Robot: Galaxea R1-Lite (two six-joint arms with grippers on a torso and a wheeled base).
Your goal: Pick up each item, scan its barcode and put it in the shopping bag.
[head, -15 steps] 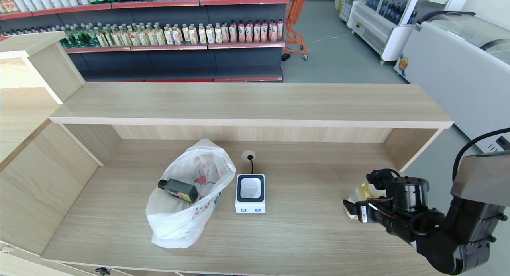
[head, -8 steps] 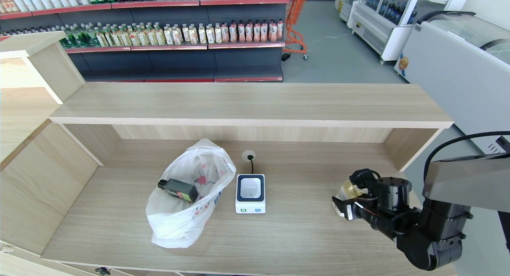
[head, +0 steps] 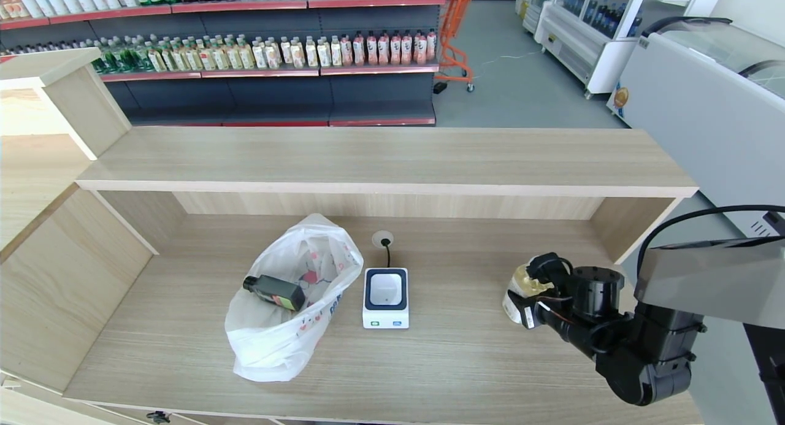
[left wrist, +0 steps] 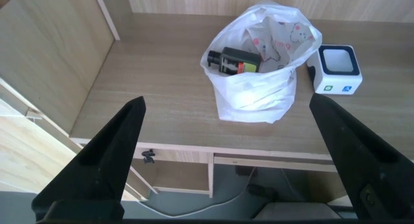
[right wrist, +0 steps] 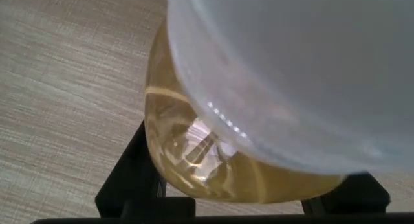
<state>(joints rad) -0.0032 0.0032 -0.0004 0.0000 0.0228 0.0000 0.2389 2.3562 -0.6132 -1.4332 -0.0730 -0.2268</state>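
Observation:
My right gripper [head: 526, 297] is shut on a clear bottle of yellow liquid [head: 519, 288] over the right part of the counter, well to the right of the scanner [head: 386, 297]. Up close, the bottle [right wrist: 200, 153] and its white cap [right wrist: 291, 75] sit between the dark fingers [right wrist: 129, 188]. The white shopping bag [head: 288, 302] lies open left of the scanner, with a dark bottle [head: 275, 292] inside. My left gripper [left wrist: 226, 104] is open and holds nothing, hanging off the counter's near edge facing the bag [left wrist: 259, 88] and scanner [left wrist: 336, 68].
The wooden counter [head: 454, 363] has a raised shelf [head: 386, 161] behind and side walls at both ends. A cable runs from the scanner into a grommet [head: 382, 239]. Shop shelves and freezers stand in the room beyond.
My right arm has pushed the yellow bottle leftward toward the scanner and slightly away from the near edge. The bag, scanner and dark bottle have not moved.

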